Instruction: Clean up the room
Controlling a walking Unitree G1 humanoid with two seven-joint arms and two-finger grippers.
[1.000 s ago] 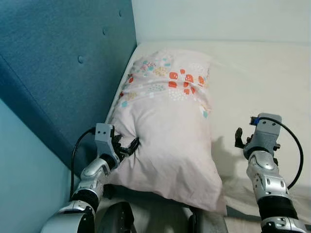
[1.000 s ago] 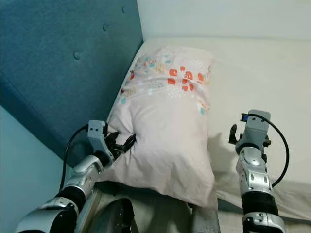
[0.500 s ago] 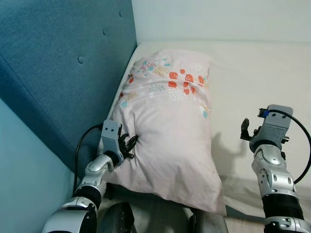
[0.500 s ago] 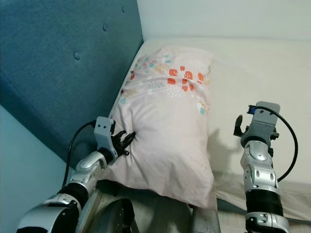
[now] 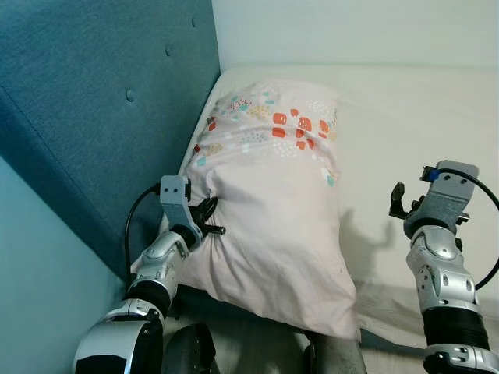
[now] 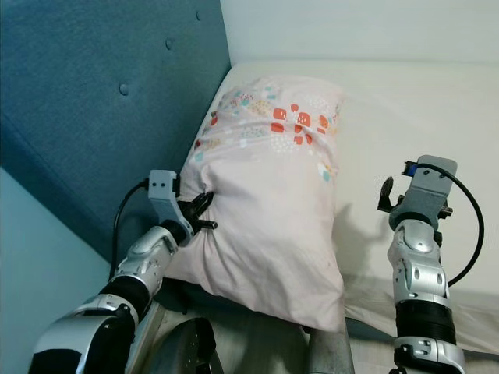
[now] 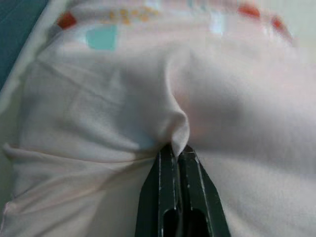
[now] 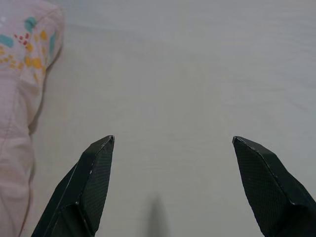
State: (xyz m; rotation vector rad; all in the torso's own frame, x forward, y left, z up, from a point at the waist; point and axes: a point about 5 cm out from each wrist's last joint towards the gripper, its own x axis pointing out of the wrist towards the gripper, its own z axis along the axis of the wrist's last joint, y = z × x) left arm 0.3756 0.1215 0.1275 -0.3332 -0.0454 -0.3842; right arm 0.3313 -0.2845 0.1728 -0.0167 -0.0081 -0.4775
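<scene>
On the bed (image 5: 421, 125), up against the blue padded headboard (image 5: 101, 101), lies the pillow (image 5: 269, 202), its long axis running from about six o'clock near the robot toward twelve o'clock at the far wall. The left gripper (image 5: 209, 220) sits at roughly nine o'clock on the pillow's edge, its two black fingers (image 7: 175, 197) pressed together on a small pucker of the pillowcase, the cloth gathered into a ridge just above the tips. The right gripper (image 5: 399, 204) hovers over bare sheet at about three o'clock, near the pillow but apart from it, its fingers (image 8: 91, 182) spread wide with nothing between them.

From where I stand the pillow looks light and very soft: it sags, creases and bulges around the pinch, so I would expect it to droop and fold when lifted from one point. The cotton case seems loose over the filling, so a pinch of fabric alone may slide or stretch before the bulk follows. A firmer hold would probably be a corner or a side seam, with the second gripper taking the opposite edge to keep it level. Nothing about it looks fragile.

It is pale pink, plump and rectangular, with a band of red-orange, teal and yellow shapes printed across the far end. The near end hangs slightly over the mattress edge.
</scene>
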